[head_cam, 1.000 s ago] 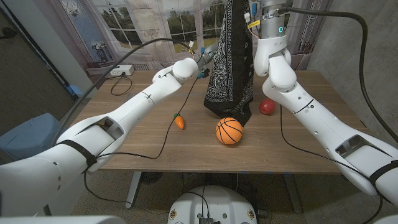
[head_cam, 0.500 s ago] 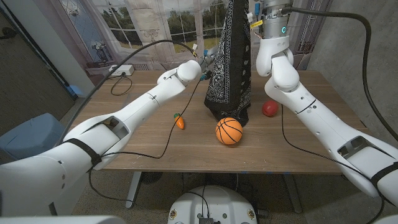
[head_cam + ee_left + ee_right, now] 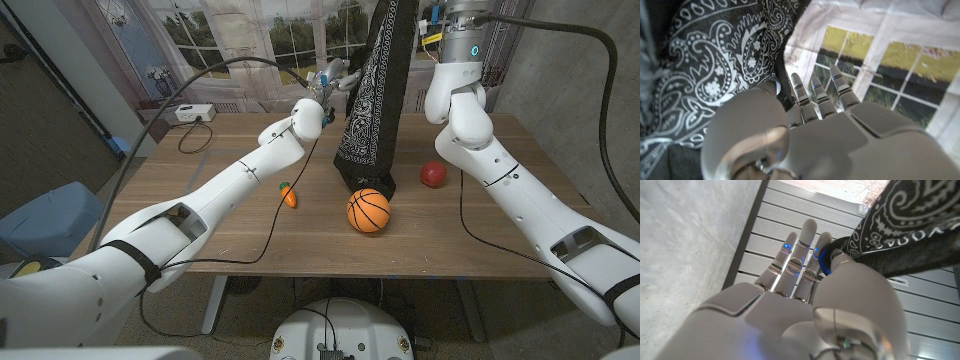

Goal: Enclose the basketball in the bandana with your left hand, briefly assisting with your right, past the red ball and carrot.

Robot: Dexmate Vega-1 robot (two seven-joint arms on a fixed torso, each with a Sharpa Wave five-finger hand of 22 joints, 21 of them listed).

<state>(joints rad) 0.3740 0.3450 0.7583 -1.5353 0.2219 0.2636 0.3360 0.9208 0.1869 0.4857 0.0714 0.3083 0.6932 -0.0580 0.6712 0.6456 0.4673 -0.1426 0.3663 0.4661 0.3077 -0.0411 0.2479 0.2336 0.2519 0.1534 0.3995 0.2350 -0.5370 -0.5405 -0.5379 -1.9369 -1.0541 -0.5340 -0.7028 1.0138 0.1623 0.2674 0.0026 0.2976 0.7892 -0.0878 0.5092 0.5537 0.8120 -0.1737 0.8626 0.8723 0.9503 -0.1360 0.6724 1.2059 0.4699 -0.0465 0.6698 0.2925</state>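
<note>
Basketball (image 3: 369, 211) on wooden table (image 3: 200, 200); black paisley bandana (image 3: 372, 100) hangs above, hem just behind it. Left hand (image 3: 333, 78) closes on bandana edge, right hand (image 3: 805, 300) holds top. Carrot (image 3: 288, 194) left of basketball, red ball (image 3: 432, 174) right.

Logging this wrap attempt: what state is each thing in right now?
bandana: lifted, hanging over the table, held by the right hand
basketball: uncovered, on the table
red ball: on the table
carrot: lying on the table
left hand: closing on the bandana's side
right hand: pinching the bandana
</note>
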